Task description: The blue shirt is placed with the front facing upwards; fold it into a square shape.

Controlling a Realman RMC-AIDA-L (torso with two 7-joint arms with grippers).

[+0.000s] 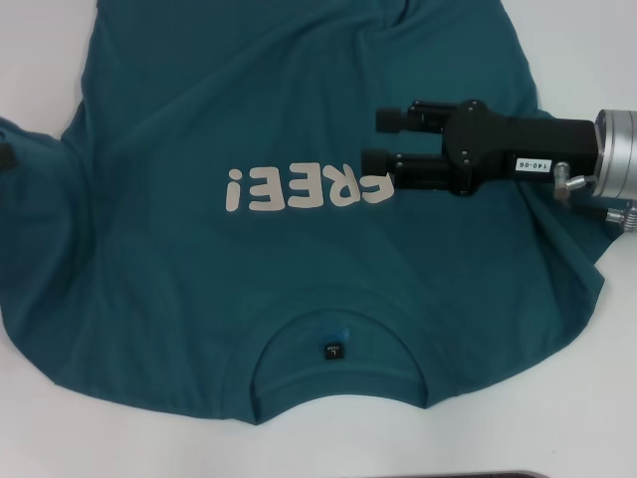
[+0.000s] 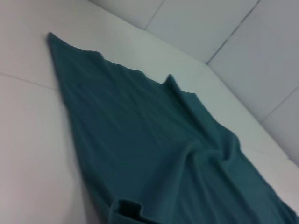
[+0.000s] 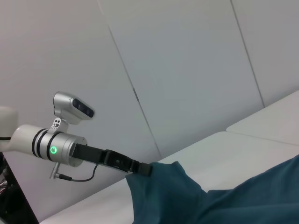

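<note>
Shirt (image 1: 299,129): one, teal, lettering up. Right gripper (image 1: 383,139) hovered over its chest, fingers wide apart. Left gripper (image 3: 140,169) gripped its sleeve.

The blue shirt (image 1: 299,129) is soft matt knit cloth, creased into shallow folds, with a ribbed neckband at 6 o'clock. Its pale lettering (image 1: 309,187) looks flat, smooth and printed. A small black woven label (image 1: 333,351) sits inside the collar. The right tool (image 1: 383,139) at 2 o'clock is matt black plastic on a brushed, silvery metal wrist (image 1: 617,159). The counter (image 1: 587,60) is smooth, matt white.
</note>
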